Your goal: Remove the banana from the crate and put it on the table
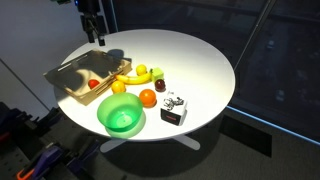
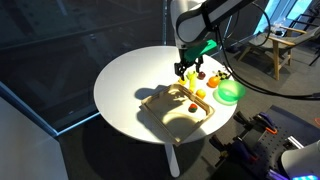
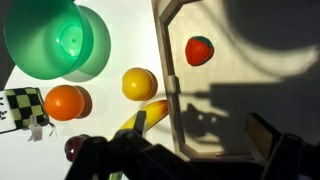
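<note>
The banana (image 3: 146, 117) is yellow and curved. It lies on the white table (image 1: 200, 60) just outside the crate's side wall (image 3: 166, 70), and also shows in both exterior views (image 1: 135, 76) (image 2: 199, 97). The light-wood crate (image 1: 72, 74) (image 2: 165, 110) holds a small red fruit (image 3: 200, 50) (image 1: 93, 84). My gripper (image 3: 200, 135) is open and empty. It hangs above the crate's edge, one finger near the banana's side and the other over the crate floor. It also shows in both exterior views (image 1: 93, 35) (image 2: 187, 70).
Beside the crate stand a green bowl (image 1: 121, 117) (image 3: 55, 40), a yellow round fruit (image 3: 139, 83), an orange (image 3: 63, 102), a yellow-green fruit (image 1: 157, 72), a dark red fruit (image 1: 160, 88) and a checkered box (image 1: 174, 110). Bare table lies beyond them.
</note>
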### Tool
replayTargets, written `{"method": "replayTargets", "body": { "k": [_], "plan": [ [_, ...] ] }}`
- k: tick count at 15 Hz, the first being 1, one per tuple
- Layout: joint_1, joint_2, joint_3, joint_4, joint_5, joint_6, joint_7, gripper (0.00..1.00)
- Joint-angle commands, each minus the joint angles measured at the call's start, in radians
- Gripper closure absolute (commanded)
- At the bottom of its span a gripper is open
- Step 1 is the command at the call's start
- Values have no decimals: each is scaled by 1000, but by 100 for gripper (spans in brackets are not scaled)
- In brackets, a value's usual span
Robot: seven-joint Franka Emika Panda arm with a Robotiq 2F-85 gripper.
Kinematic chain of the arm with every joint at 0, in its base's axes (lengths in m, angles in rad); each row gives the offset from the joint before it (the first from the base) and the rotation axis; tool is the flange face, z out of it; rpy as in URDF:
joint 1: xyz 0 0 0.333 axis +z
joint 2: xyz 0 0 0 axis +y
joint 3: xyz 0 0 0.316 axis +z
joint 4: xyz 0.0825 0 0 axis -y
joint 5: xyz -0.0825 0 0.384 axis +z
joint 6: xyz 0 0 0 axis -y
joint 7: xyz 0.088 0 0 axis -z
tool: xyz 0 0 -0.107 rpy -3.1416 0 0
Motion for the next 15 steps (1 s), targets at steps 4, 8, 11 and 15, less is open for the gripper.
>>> {"method": "replayTargets", "body": {
  "k": [4, 8, 11, 15],
  "plan": [
    [-11, -130, 48, -99, 22, 62, -68, 0],
    [-20, -192, 69, -148, 92, 82, -79, 0],
    [-22, -233, 75, -175, 143, 77, -79, 0],
    [-21, -282, 79, -201, 179, 67, -63, 0]
  ]
}}
